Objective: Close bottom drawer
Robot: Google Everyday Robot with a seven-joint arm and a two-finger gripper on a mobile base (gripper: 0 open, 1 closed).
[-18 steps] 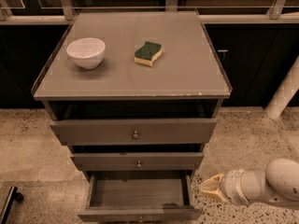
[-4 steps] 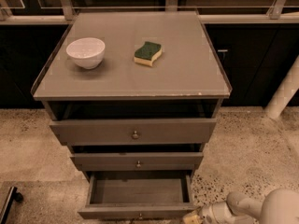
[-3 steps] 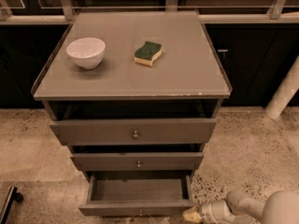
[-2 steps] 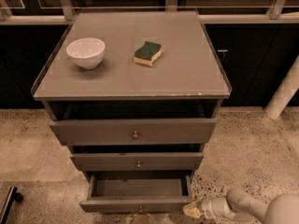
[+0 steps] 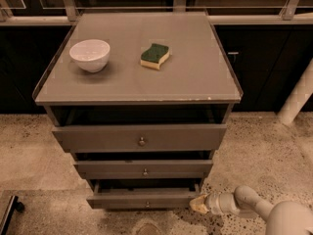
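The bottom drawer (image 5: 145,199) is the lowest, narrowest of three grey-brown drawer fronts, with a small round knob. It stands partly out from the cabinet, with a wide dark gap above it. My gripper (image 5: 199,204) is low at the right, its pale tip touching the right end of the bottom drawer's front. The white arm runs off toward the lower right corner.
The cabinet top (image 5: 195,77) holds a white bowl (image 5: 90,55) at the left and a green-and-yellow sponge (image 5: 155,56) in the middle. The top drawer (image 5: 142,138) and middle drawer (image 5: 145,169) stand slightly out. Speckled floor lies around; a white post (image 5: 297,97) stands at the right.
The bottom drawer has slid in from wide open to about half open. My gripper has moved down, then inward with it, staying against the drawer front's right end.
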